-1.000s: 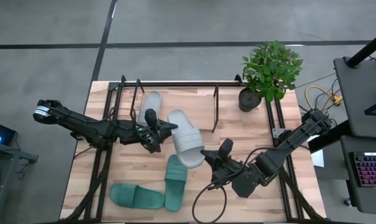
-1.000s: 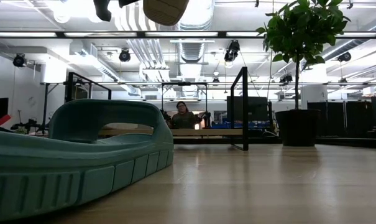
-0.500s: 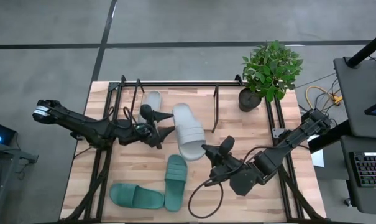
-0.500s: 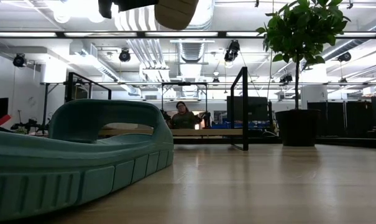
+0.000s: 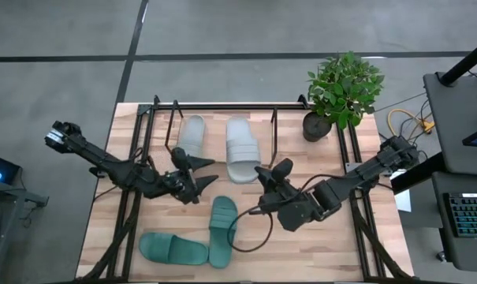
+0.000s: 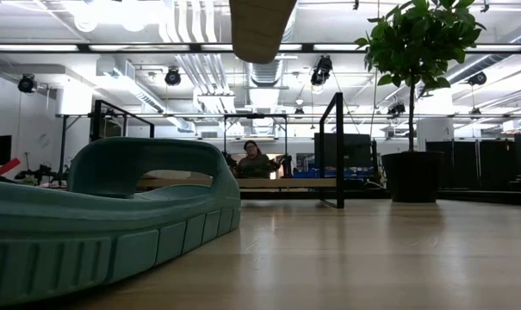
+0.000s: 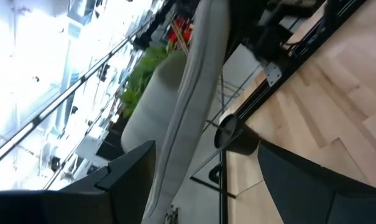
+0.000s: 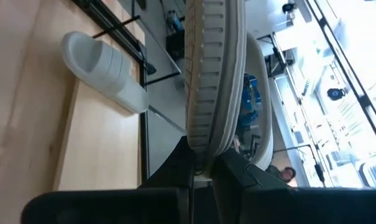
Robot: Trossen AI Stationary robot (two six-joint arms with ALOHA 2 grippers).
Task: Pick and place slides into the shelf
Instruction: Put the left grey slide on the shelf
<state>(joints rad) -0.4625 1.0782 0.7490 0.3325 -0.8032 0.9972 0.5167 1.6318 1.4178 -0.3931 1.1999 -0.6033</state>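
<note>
**A:** Slides, by position from the shelf (image 5: 222,106)?

**B:** First grey slide (image 5: 191,134): lying on the shelf board, left half. Second grey slide (image 5: 240,149): over the shelf's middle, beside the first, toe pinched by the right gripper (image 5: 268,175). First teal slide (image 5: 222,229) and second teal slide (image 5: 172,249): on the table (image 5: 333,244), well in front of the shelf, touching each other.

**A:** Grippers?

**B:** Right gripper: just in front of the shelf, fingers pressed on the second grey slide's toe edge. Left gripper (image 5: 195,171): also just in front of the shelf, left of centre, fingers spread, holding nothing.

**A:** Other items?

**B:** Potted plant (image 5: 342,88), at the shelf's right end.
</note>
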